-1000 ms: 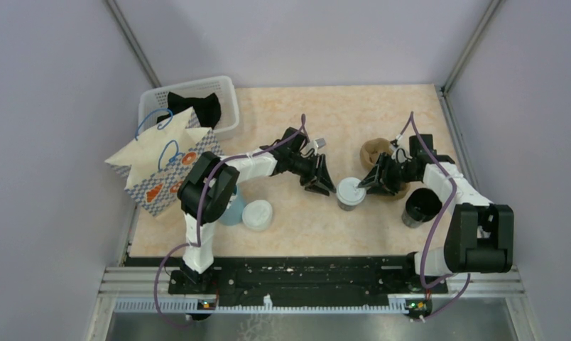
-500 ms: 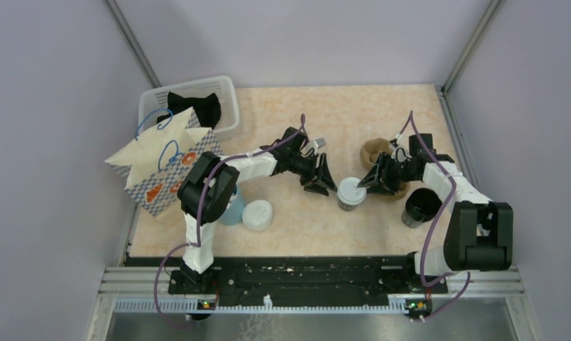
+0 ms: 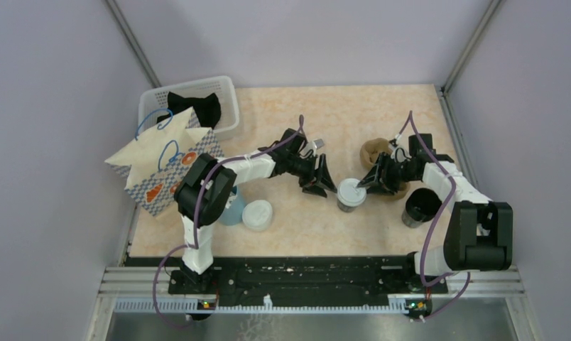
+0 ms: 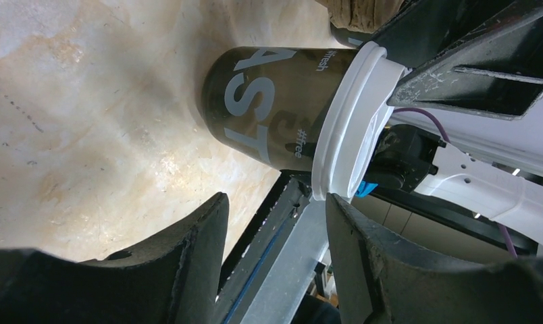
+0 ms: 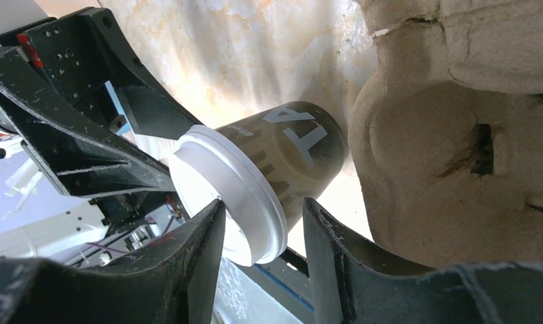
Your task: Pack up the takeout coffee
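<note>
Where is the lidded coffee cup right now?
In the top view the coffee cup stands right of centre, between the left pincer and right pincer, near the brown carrier.

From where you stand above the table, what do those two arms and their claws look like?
The left arm and right arm match: white shells between chunky black joint housings, bolted to a black rail. A purple cable loops along each. The left gripper and right gripper are black, with two broad, wedge-shaped, scuffed fingers.

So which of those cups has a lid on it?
The central dark brown disposable cup, under a white lid; the right-hand black cup is open.
</note>
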### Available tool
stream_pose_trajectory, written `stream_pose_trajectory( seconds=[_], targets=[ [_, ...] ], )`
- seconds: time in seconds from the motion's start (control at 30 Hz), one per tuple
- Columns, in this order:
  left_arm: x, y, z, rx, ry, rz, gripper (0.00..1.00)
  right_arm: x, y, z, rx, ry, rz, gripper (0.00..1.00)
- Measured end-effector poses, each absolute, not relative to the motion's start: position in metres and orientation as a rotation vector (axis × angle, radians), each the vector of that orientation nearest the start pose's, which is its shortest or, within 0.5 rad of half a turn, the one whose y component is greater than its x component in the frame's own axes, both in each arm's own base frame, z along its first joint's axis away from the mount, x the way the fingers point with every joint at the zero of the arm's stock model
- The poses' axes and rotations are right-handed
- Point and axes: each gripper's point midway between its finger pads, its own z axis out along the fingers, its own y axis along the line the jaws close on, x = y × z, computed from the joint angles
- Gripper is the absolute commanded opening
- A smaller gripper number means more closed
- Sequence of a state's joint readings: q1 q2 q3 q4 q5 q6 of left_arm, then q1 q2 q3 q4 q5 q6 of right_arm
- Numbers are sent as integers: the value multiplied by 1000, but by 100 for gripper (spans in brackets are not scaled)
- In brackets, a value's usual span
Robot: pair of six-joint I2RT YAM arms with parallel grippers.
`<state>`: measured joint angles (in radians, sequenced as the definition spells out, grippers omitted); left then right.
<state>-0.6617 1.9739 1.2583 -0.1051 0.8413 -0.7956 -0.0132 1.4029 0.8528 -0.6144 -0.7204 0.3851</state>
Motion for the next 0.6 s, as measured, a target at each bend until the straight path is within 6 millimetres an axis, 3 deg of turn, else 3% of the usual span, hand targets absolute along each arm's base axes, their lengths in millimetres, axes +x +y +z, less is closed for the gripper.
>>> stream_pose_trajectory(
  seconds=[0.27, 0.6],
  targets=[
    [255, -388, 99, 276, 2687, -1580, 75, 259, 124, 102, 325, 2664, 1094, 48],
    [255, -396, 111, 330, 2611, -1609, 79, 256, 125, 103, 322, 2678, 1102, 70]
  ],
)
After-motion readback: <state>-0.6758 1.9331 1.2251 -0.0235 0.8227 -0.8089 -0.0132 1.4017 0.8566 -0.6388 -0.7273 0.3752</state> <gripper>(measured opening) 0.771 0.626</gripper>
